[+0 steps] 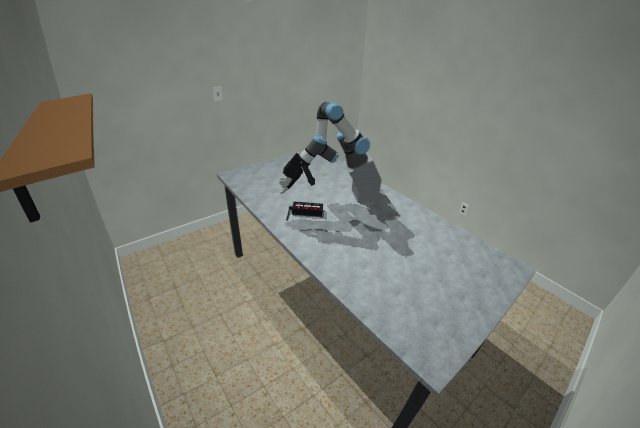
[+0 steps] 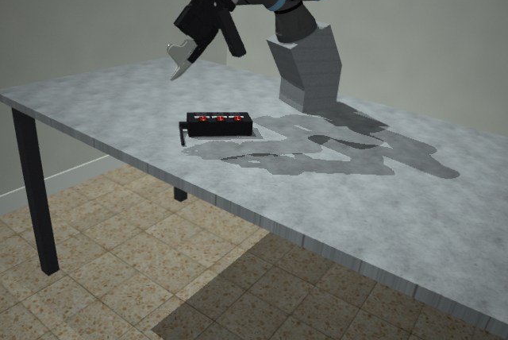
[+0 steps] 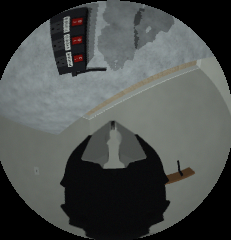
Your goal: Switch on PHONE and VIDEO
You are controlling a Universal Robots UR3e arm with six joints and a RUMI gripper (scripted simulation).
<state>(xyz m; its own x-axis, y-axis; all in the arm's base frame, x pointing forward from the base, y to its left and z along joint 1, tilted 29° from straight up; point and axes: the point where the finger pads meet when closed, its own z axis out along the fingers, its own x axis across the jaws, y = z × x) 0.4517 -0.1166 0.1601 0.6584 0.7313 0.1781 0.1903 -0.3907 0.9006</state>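
Observation:
A black power strip (image 2: 218, 123) lies flat on the grey table, right way up, with three red switches in a row on its top and a short black cord stub at its left end. It also shows in the top view (image 1: 307, 209) and at the top left of the wrist view (image 3: 71, 41), where white labels sit beside the switches; I cannot read them. My gripper (image 2: 177, 69) hangs in the air above the table, behind and to the left of the strip, pointing down and left. Its fingers are shut and empty, also in the wrist view (image 3: 113, 129).
The arm's grey pedestal (image 2: 309, 67) stands on the table behind and right of the strip. The table's left edge (image 2: 82, 139) is close to the strip. A brown wall shelf (image 1: 49, 141) is far off to the left.

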